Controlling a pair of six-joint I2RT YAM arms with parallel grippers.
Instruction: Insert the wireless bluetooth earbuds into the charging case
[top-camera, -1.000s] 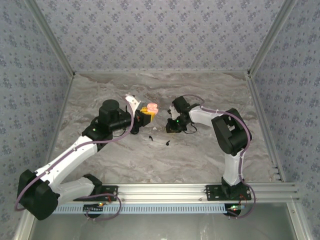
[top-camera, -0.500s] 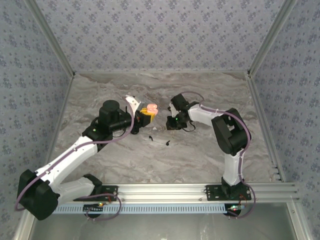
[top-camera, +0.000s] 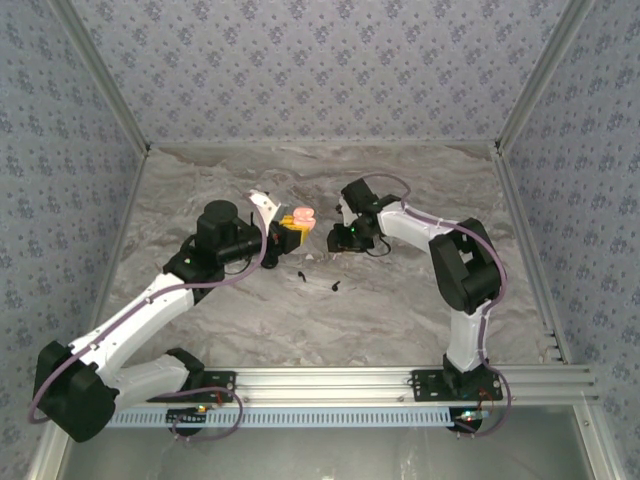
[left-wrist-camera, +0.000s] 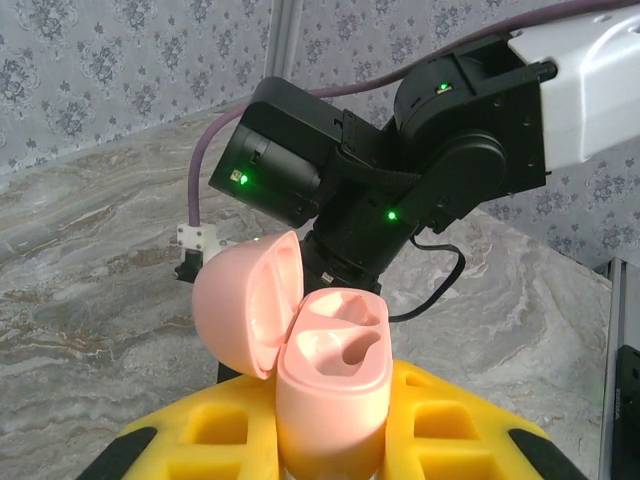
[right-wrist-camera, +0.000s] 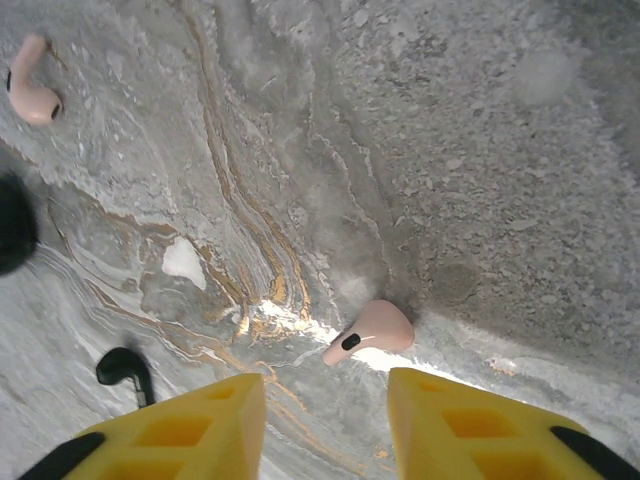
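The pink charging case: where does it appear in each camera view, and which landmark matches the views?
Top external: the charging case sits near the table's middle, in the left claw.
Left wrist: the case stands bottom centre, lid open, between yellow fingers.
Shared landmark: the right arm's black wrist, just beyond the case.

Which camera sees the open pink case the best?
The left wrist view: the charging case is close up and open, so you can see right inside it. The top external view shows it as a tiny pink blob, with no detail.
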